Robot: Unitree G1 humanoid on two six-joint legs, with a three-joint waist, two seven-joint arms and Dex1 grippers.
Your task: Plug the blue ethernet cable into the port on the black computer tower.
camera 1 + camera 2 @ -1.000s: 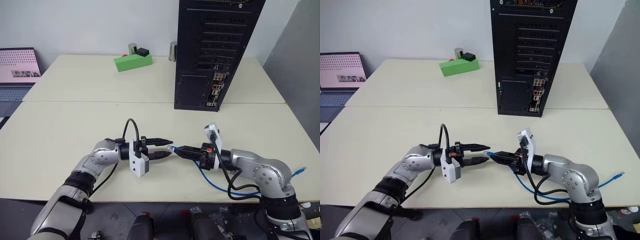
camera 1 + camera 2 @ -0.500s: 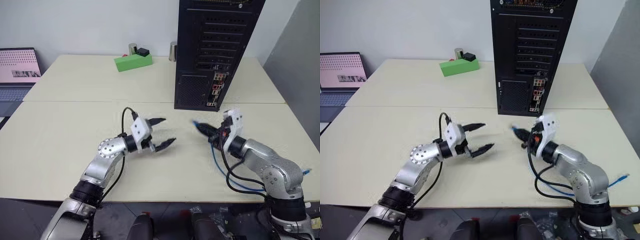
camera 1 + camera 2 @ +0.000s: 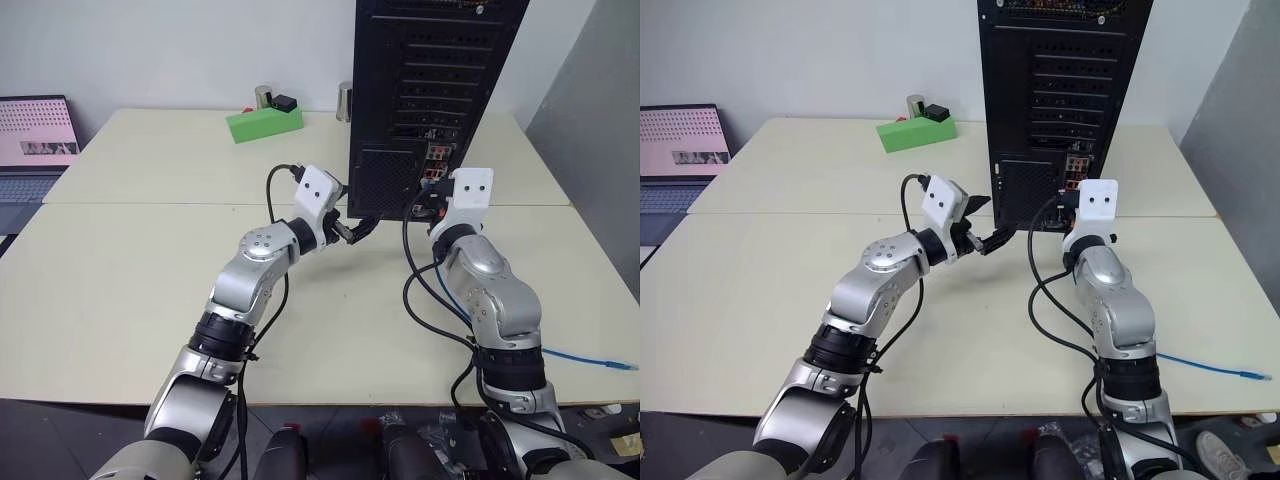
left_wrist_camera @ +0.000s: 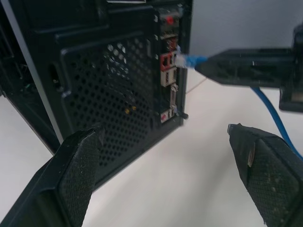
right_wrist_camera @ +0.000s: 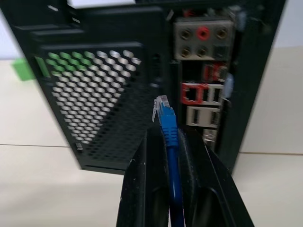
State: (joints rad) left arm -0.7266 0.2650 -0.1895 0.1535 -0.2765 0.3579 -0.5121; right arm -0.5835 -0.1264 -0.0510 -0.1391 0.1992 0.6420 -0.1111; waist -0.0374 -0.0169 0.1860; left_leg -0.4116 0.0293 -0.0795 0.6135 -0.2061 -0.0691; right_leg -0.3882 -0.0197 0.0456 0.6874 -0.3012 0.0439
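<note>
The black computer tower [image 3: 430, 90] stands at the back of the table with its rear face toward me. My right gripper [image 5: 168, 135] is shut on the blue ethernet cable [image 5: 170, 137]. The cable's clear plug [image 5: 161, 105] pokes out past the fingertips. The plug hangs just short of the silver connector strip [image 5: 203, 80], a little left of and below the red-rimmed port [image 5: 191, 93]. My left gripper [image 4: 165, 130] is open wide and empty. It floats beside the right one, in front of the mesh vent [image 4: 113, 94].
The cable's loose end [image 3: 612, 365] trails to the front right table edge. A green block [image 3: 265, 122] and a metal cylinder [image 3: 345, 102] sit at the back. A laptop [image 3: 35, 140] is far left. Open tabletop [image 3: 150, 270] lies to the left.
Both arms have risen off the table and swung forward to the tower's rear. The left gripper spread wide and drew away from the plug. The right carried the plug up to the connector strip.
</note>
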